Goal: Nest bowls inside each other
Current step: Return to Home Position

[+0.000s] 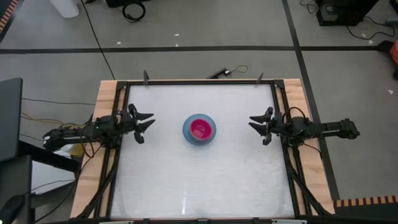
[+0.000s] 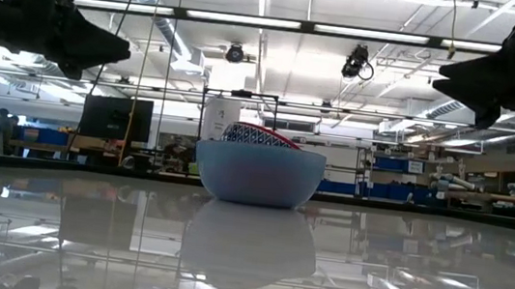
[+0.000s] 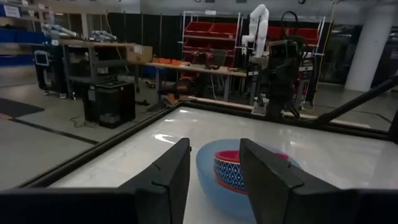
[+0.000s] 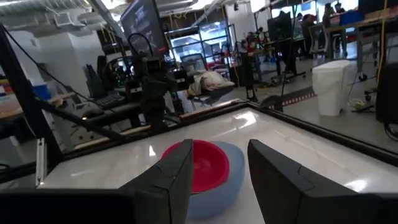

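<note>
A light blue bowl [image 1: 199, 129] stands on its base at the middle of the table. A red-magenta bowl [image 1: 201, 129] with a blue-and-white patterned outside [image 3: 229, 172] sits inside it, tilted, its rim above the blue rim [image 2: 263, 137]. The other bowls are hidden or out of view. My left gripper [image 1: 144, 123] is open near the table's left edge, above the table top, pointing level at the bowls. My right gripper [image 1: 259, 125] is open near the right edge, also above the table top and pointing level at them. Neither holds anything.
A black frame rail [image 1: 199, 81] runs around the white table top. Wide bare table lies between each gripper and the bowls, and on the near side [image 1: 199, 186]. Beyond the table are shelves, benches and another robot arm [image 3: 258, 25].
</note>
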